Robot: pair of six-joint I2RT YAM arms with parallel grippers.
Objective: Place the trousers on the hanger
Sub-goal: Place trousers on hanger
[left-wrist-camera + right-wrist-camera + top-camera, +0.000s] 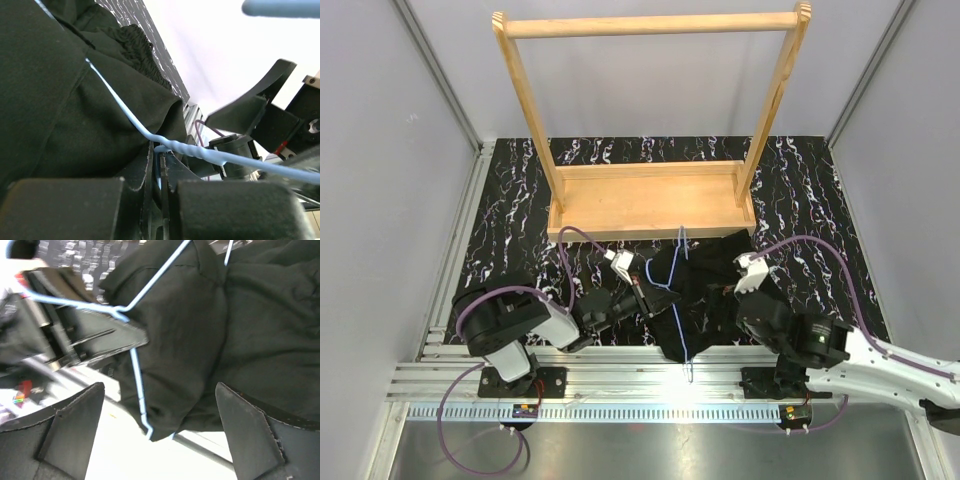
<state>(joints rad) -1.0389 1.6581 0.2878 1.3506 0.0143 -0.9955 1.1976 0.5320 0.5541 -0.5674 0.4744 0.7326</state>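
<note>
The black trousers (pixel 715 285) lie crumpled on the mat in front of the rack, reaching the near edge. The light-blue hanger (pixel 677 300) lies across them, its wire running over the fabric. My left gripper (pixel 644 290) is shut on the hanger's wire by the twisted neck; the left wrist view shows the wire (pixel 200 151) pinched between the jaws (pixel 161 172), with the trousers (pixel 60 100) behind. My right gripper (pixel 732 290) hovers open over the trousers (pixel 225 340), fingers (pixel 70 430) wide apart and empty. The hanger wire (pixel 137 385) shows below it.
The wooden rack (pixel 650 200) stands at the back middle on the black marbled mat (pixel 520 200). An aluminium rail (pixel 620 375) runs along the near edge under the hanger's lower corner. Grey walls close in the left and right sides.
</note>
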